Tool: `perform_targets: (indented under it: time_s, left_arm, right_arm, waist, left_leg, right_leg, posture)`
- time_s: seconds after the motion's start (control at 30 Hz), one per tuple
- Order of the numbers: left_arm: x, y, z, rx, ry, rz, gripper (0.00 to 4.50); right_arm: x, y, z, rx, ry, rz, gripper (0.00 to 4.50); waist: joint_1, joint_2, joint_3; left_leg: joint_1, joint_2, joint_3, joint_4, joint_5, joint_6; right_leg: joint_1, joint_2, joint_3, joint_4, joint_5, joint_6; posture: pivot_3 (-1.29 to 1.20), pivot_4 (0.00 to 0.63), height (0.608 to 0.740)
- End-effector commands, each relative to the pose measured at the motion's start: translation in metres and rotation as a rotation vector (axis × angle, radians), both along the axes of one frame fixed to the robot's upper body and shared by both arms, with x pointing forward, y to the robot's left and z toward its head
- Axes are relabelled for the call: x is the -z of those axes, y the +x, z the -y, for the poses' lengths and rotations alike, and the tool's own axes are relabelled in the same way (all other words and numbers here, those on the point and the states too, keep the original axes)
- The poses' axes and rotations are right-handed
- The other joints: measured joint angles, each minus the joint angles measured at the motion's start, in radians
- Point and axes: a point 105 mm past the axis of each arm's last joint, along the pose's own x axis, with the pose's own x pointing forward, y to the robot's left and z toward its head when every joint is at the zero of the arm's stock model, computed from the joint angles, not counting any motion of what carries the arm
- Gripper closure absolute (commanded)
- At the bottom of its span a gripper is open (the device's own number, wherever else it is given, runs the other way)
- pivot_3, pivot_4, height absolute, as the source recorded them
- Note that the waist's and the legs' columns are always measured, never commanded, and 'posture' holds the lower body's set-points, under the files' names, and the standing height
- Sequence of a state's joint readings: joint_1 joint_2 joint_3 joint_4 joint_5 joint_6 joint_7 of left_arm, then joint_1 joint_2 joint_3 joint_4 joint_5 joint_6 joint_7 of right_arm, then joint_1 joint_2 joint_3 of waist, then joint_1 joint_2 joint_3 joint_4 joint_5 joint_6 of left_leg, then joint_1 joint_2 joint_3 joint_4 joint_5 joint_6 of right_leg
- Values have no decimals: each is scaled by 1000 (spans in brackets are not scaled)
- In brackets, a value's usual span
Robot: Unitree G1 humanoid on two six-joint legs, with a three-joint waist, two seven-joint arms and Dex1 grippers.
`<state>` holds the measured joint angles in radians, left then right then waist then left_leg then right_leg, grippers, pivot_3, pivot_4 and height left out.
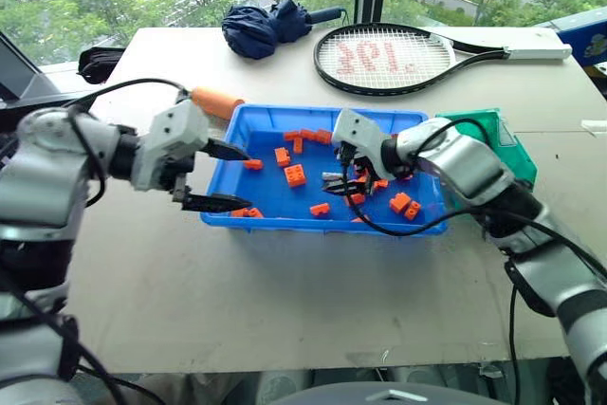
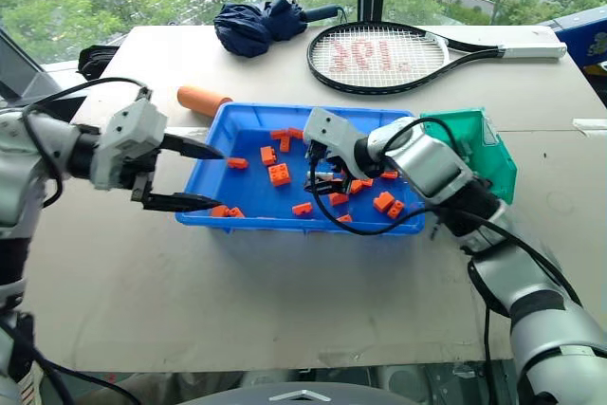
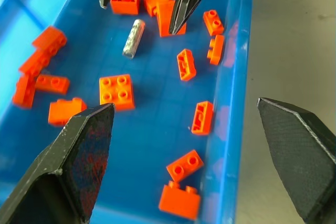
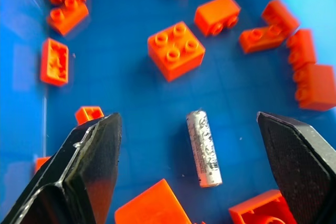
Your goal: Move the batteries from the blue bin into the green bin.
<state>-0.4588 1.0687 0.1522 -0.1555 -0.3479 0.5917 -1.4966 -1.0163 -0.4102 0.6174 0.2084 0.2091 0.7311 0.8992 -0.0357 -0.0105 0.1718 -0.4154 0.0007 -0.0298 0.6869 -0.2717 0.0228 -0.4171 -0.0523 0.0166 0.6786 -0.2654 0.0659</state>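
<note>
One battery (image 4: 204, 148) lies flat on the floor of the blue bin (image 1: 248, 121), ringed by scattered orange toy bricks (image 1: 295, 174). The right gripper (image 1: 343, 180) hangs inside the bin right over that battery, its fingers (image 4: 86, 166) spread wide on either side and holding nothing. The left gripper (image 1: 220, 175) sits at the bin's 9 o'clock edge, fingers also wide apart and empty, one tip over the bin's floor and the other at the bin's near rim. The green bin (image 1: 503, 139) stands at the blue bin's 3 o'clock side, just beside it, partly behind the right arm. At the blue bin's 10 o'clock corner an orange cylinder (image 1: 216, 101) lies on the bench (image 1: 285, 282). Farther back, at 12 o'clock, rest a tennis racket (image 1: 384, 57) and a folded navy umbrella (image 1: 266, 26).
</note>
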Motion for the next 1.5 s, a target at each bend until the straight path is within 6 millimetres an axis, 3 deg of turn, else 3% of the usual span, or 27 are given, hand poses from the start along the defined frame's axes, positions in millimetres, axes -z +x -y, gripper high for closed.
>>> perform_targets:
  time_s: [0.03,0.17,0.27,0.47,0.63,0.73,0.87,0.93,1.0,1.13,1.37,1.43,1.5]
  left_arm:
    - [-17,-7,-5,-59,0,74,102]
    - [-16,-8,-8,-92,4,85,102]
    - [-15,-7,-7,-98,-1,88,0]
    - [-22,-6,2,-46,-80,109,0]
    - [-39,-5,25,47,-210,144,0]
    - [-52,1,38,81,-306,184,0]
    - [-59,5,57,135,-378,178,0]
    - [-65,10,68,163,-420,167,0]
    - [-70,14,74,178,-435,170,0]
    - [-76,19,94,254,-440,179,0]
    - [-72,27,106,295,-395,163,0]
    - [-71,26,108,306,-382,159,0]
    - [-70,25,108,312,-375,158,0]
  right_arm:
    - [4,8,-6,-45,-66,21,347]
    - [13,15,-15,-69,-105,13,347]
    - [16,17,-15,-94,-146,17,1565]
    - [4,16,-13,-95,-85,19,4429]
    - [-40,9,2,-51,96,109,4473]
    - [-83,-2,21,37,271,175,4473]
    - [-113,-13,78,230,312,267,4473]
    - [-120,-20,124,388,269,325,4473]
    - [-123,-27,148,484,250,348,4473]
    - [-111,-33,189,663,219,341,4473]
    - [-76,-25,226,829,132,302,4473]
    - [-67,-25,237,868,93,291,3536]
    - [-67,-24,244,894,94,303,2937]
  waist:
    - [0,0,0]
    - [-7,0,0]
    - [-7,0,0]
    - [-5,0,0]
    - [1,0,0]
    - [1,0,0]
    - [11,0,0]
    - [27,-1,0]
    - [25,-1,0]
    - [22,-1,0]
    - [16,0,0]
    - [19,0,0]
    - [20,0,0]
  left_leg:
    - [0,0,0,0,0,0]
    - [0,0,0,0,0,-1]
    - [1,0,1,-1,0,-1]
    - [1,0,1,-1,0,-1]
    - [-1,0,0,-1,0,-1]
    - [-1,0,1,-1,0,-1]
    - [-1,0,0,-1,0,-1]
    - [-1,-1,1,-1,-2,2]
    - [0,-2,1,0,-2,4]
    - [1,-5,1,0,-2,4]
    - [1,-5,3,0,-2,4]
    - [1,-5,3,0,-2,4]
    - [1,-5,3,0,-2,4]
  right_leg:
    - [0,0,0,0,0,0]
    - [0,1,1,0,0,0]
    - [-1,1,1,1,0,0]
    - [-1,1,1,0,0,0]
    - [-1,-1,0,0,0,0]
    - [-1,-1,1,0,0,0]
    - [-1,-1,0,0,0,0]
    - [-1,-1,1,0,0,0]
    - [0,-1,1,-1,0,0]
    - [0,0,2,1,0,0]
    - [0,-1,4,1,0,0]
    - [0,-1,4,0,0,0]
    - [0,-1,4,0,0,0]
  posture:
    - [0,150,740]
    - [0,150,740]
    - [0,150,740]
    - [0,150,740]
    - [0,150,740]
    - [0,150,740]
    - [0,150,740]
    - [0,150,740]
    - [0,150,740]
    - [0,150,740]
    - [0,150,740]
    - [0,150,740]
    - [0,150,740]
